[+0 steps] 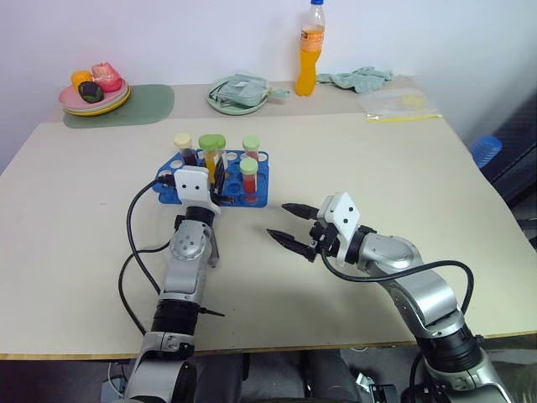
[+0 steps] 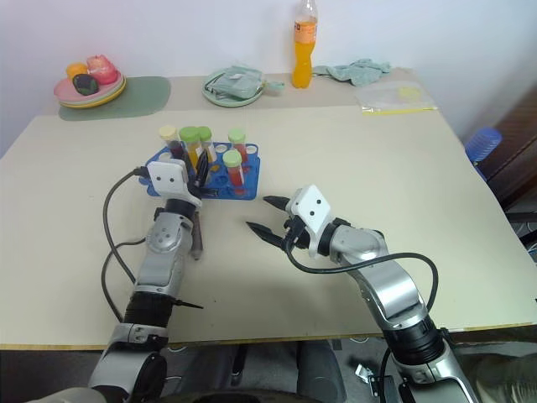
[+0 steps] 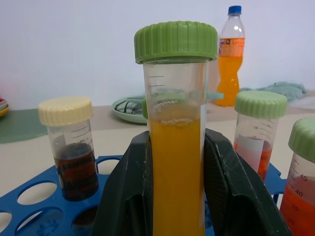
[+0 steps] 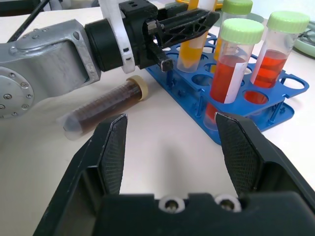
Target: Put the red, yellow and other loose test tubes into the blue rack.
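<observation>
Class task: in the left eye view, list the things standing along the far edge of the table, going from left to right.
Fruit plate → green mat → green dish → orange bottle → cloth → plastic bag.

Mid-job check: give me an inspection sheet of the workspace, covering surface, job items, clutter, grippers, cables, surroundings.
Surface: beige table, no spills seen.
Job's things: blue rack holds several upright tubes; yellow tube held upright over it; dark tube lies loose on the table beside the rack.
Clutter: fruit plate, green plate, orange bottle, cloth, plastic bag.
Grippers: left gripper shut on yellow tube; right gripper open, empty.
Cables: black cable loops beside the left arm.
Surroundings: white wall.
</observation>
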